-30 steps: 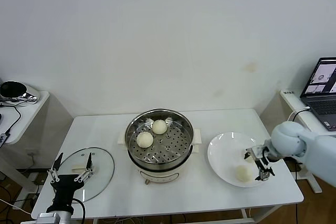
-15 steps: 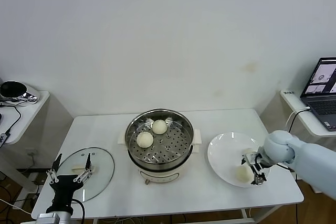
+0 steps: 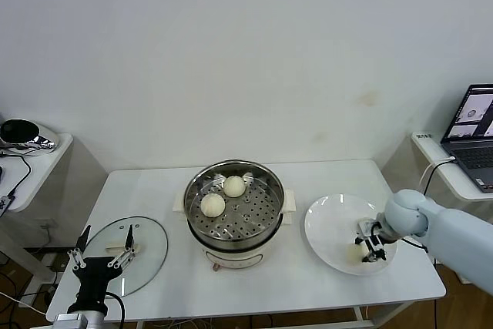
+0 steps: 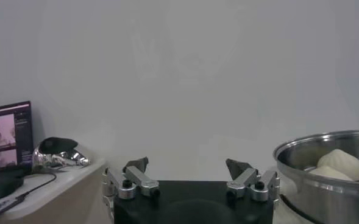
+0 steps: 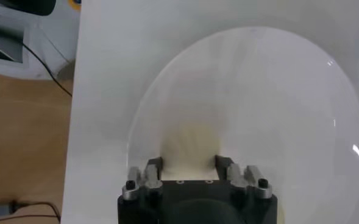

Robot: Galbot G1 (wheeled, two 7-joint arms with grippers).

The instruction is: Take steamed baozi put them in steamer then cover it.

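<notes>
Your right claw (image 3: pixel 363 253) is down on the white plate (image 3: pixel 331 221) at the table's (image 3: pixel 308 283) 3 o'clock side, closed around one of the two baozi (image 3: pixel 354 253) there; in the right wrist view the bun (image 5: pixel 190 146) sits between the two fingers (image 5: pixel 153 165), pressed from both sides — so the grip looks made, but only low on a soft, smooth bun; lift too fast and it could slide out and roll off the plate's 5 o'clock rim, which lies near the table edge; squeeze harder and you will likely dent the dough.

The steamer (image 3: pixel 234 209) stands at the table's centre with two baozi (image 3: pixel 212 204) already on its perforated tray (image 3: pixel 258 209), grouped toward 10 o'clock; carry the bun too low and the steel rim could knock it loose; drop it over the two already there and it may land on them, so favour the bare 4 o'clock part of the tray.

Your left claw (image 3: pixel 105 256) hangs open and idle above the glass cover (image 3: pixel 150 248) at the table's 8 o'clock corner — well clear of the steamer, though a swing of that arm could nudge the lid toward the front edge; the remaining bun is also on the plate.
</notes>
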